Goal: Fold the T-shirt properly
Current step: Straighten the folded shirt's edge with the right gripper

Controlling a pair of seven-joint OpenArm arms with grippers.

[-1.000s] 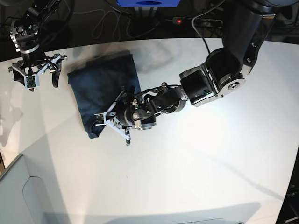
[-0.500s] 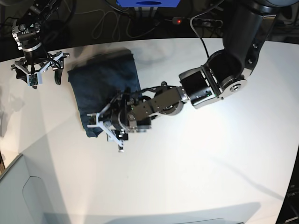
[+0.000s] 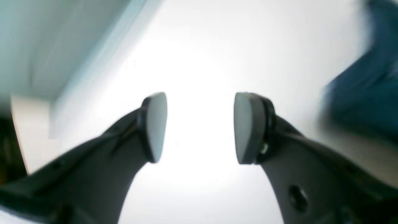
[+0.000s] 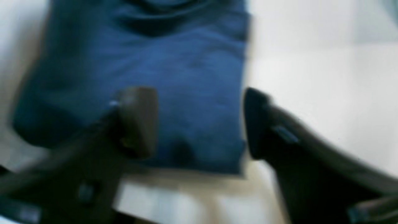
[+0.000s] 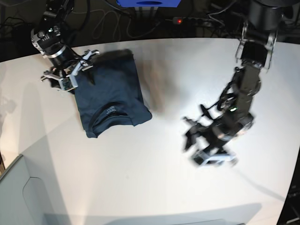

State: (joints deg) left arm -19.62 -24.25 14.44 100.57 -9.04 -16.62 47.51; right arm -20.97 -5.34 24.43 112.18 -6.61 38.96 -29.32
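I have two black-and-silver jointed metal arms with me over one pale, smooth tabletop (image 5: pixel 140 168). On it lies one dark navy-blue cotton T-shirt (image 5: pixel 112 84), the single garment here. In the base view it sits left of centre, toward the upper part of the table, drawn into a compact shape with several curved creases at its lower part and one small pale printed label (image 5: pixel 110 110) there.

My left hand, a gripper with two dark rounded fingers (image 3: pixel 200 127), is partly open and has hold of nothing. It is well apart from the T-shirt, above bare tabletop, and blurred in the base view. Its wrist view catches one dark blue portion of cloth at the right side.

My right hand, a gripper with two dark blunt fingers (image 4: pixel 199 123), also stands open, with a broad gap and nothing gripped. It is over the upper-left part of the T-shirt; one finger is in front of the cloth, the other by its edge. I cannot tell whether either finger touches it.

One small red light (image 5: pixel 179 21) glows beyond the table.
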